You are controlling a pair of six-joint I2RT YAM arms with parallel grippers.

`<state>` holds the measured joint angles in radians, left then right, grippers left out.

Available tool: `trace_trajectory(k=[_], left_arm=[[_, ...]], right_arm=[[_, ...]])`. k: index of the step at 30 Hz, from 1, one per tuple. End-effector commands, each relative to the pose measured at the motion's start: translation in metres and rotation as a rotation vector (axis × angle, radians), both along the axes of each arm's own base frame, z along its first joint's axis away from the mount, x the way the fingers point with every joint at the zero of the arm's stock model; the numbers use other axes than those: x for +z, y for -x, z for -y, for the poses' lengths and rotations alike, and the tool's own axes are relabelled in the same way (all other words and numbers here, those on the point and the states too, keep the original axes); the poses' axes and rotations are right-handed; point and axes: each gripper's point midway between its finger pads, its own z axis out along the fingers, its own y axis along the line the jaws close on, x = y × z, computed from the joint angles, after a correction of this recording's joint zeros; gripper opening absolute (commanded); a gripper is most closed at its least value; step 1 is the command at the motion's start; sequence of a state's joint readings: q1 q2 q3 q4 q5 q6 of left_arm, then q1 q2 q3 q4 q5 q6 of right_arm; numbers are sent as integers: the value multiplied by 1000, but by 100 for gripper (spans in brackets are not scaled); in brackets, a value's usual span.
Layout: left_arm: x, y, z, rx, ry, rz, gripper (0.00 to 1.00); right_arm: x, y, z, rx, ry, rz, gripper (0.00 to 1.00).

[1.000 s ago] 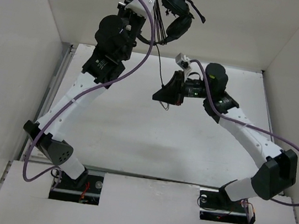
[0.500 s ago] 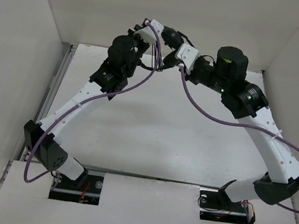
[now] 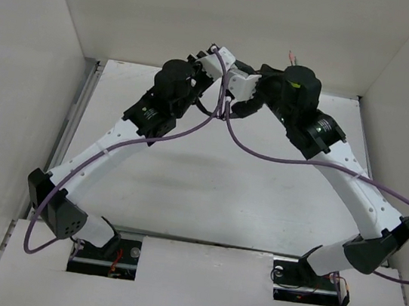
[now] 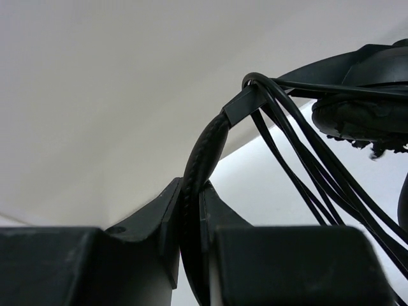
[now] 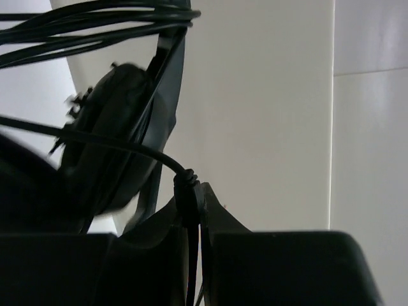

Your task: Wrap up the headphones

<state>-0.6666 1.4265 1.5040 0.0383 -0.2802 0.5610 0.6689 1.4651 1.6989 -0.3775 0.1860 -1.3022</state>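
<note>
Moved: left gripper [image 4: 190, 197], right gripper [image 5: 191, 194] swung together, upper centre of top view.
Left: clamped on headphones [image 4: 207, 143] band.
Right: pinching cord [image 5: 137, 151].

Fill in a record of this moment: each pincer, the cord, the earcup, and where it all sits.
left pincer: shut on the headband
right pincer: shut on the cord
cord: several turns over the headband, one strand leading to the right pincer
earcup: next to the turns
place: both pincers meet near the back of the table
</note>
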Motion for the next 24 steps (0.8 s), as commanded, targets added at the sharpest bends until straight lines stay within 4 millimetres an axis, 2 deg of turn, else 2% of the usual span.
trace_trajectory(k=[1, 9, 16, 20, 24], left_arm=[[14, 28, 14, -115, 65, -14, 1], [-5, 55, 48, -298, 97, -170, 0], [-26, 75, 65, -413, 83, -298, 0], [-28, 84, 69, -458, 77, -328, 0], [-31, 93, 74, -500, 68, -360, 0]], right_arm=[[60, -10, 11, -10, -150, 199, 3], [61, -10, -9, 152, -311, 47, 3], [53, 6, -17, 297, -381, -123, 7], [43, 15, -15, 362, -392, -216, 15], [25, 21, -13, 408, -359, -302, 25]])
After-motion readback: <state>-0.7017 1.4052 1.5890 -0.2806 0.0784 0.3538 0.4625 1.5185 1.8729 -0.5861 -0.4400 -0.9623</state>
